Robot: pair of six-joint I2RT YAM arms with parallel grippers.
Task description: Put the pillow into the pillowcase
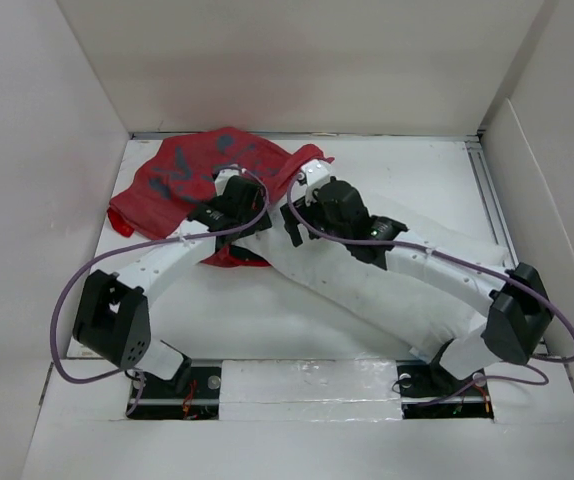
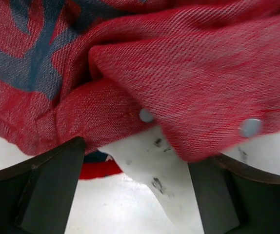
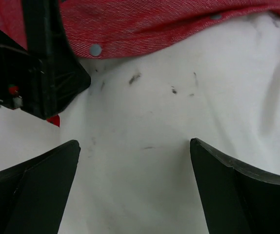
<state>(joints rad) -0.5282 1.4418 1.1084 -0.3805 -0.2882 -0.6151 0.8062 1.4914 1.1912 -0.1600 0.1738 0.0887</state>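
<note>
The red pillowcase point(image 1: 182, 180) lies crumpled at the back left, duller face with grey-blue marks up. The white pillow point(image 1: 352, 290) runs diagonally from its mouth toward the front right, partly under my right arm. My left gripper point(image 1: 235, 190) is open at the case's mouth. In the left wrist view the gripper point(image 2: 137, 153) has the snap-buttoned red hem point(image 2: 189, 58) draped just above its fingers and a speckled pillow corner point(image 2: 154, 161) between them. My right gripper point(image 3: 134, 144) is open and straddles the pillow point(image 3: 179, 97), with the case's edge point(image 3: 145, 24) just beyond.
White walls point(image 1: 27, 150) enclose the table on the left, back and right. A metal rail point(image 1: 492, 200) runs along the right side. Purple cables point(image 1: 62, 300) loop off both arms. A fold of red cloth point(image 1: 232, 258) shows under my left arm.
</note>
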